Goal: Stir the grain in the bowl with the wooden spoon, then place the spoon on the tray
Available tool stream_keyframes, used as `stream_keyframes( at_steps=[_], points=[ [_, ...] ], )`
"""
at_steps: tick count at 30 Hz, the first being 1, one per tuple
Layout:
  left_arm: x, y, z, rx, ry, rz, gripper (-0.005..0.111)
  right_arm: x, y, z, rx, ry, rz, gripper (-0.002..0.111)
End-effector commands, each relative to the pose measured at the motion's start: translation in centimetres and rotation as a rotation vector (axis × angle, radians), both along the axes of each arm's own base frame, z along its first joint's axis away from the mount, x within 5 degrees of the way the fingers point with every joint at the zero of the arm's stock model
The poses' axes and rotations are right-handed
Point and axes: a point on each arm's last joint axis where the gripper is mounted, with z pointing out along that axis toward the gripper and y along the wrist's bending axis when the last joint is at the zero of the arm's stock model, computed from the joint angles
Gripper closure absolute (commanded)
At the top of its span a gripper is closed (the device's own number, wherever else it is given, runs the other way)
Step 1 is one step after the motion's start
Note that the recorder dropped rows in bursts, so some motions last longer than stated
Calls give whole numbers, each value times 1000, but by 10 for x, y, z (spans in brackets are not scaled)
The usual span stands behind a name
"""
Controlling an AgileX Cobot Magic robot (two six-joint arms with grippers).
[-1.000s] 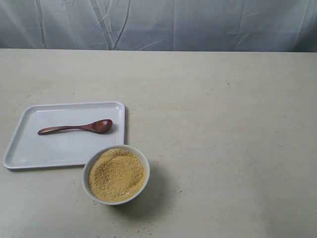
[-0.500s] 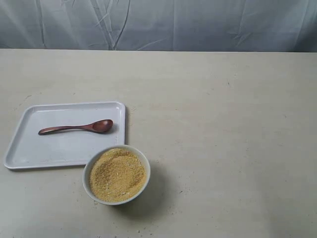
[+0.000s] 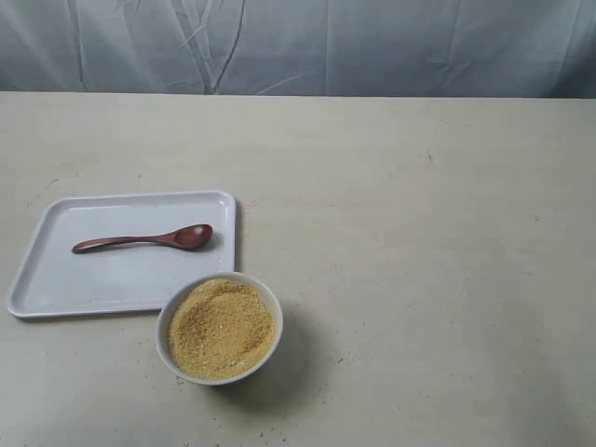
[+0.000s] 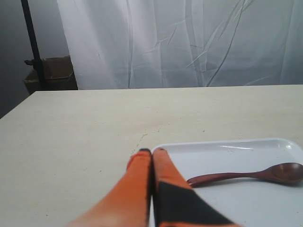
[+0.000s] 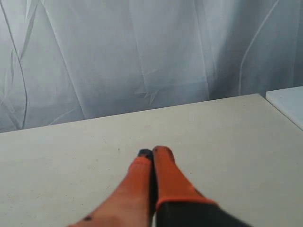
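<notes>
— How are the arms posed?
— Neither arm shows in the exterior view. In the wrist views, each orange pincer points out along the table [image 3: 419, 233]. The left pincer [image 4: 151, 151] has its fingers pressed together, empty, well above the table, short of the tray [image 3: 56, 279]. The right pincer [image 5: 152, 152] is likewise closed on nothing, over bare table.
— And the task's things?
— The wooden spoon [image 3: 144, 239] lies flat on the tray, left of centre in the frame. The bowl [image 3: 219, 276] of grain [image 3: 221, 328] stands just beside the tray's lower right corner.
— The room?
— A pale beige table, with a creased white curtain [image 3: 372, 47] along the top of the frame.
</notes>
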Motion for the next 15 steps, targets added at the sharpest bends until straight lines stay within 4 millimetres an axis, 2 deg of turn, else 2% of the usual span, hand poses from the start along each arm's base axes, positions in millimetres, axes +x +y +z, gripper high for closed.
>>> stream_keyframes(
  at_steps=[1, 6, 11, 15],
  points=[
    [0, 0, -1, -6, -5, 1, 106, 0, 1, -3, 3, -19, 5, 109],
    [0, 0, -1, -6, -5, 1, 106, -5, 2, -8, -21, -94, 25, 109],
    [0, 0, -1, -6, -5, 1, 106, -11, 2, -20, -212, -106, 51, 109],
    [0, 0, -1, -6, -5, 1, 106, -10, 3, -27, -192, -91, 67, 109]
  ],
)
